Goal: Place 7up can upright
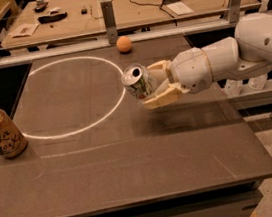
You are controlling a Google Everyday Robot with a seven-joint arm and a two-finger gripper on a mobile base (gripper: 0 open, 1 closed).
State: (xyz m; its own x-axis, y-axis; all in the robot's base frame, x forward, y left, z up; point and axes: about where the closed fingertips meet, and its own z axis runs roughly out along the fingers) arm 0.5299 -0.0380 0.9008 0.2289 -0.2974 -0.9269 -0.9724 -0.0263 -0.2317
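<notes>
My single camera looks down over the table's [136, 181] near edge toward the far desk [138, 14]; the gripper [149, 85] holds the 7up can [137, 80] centre-right.
</notes>
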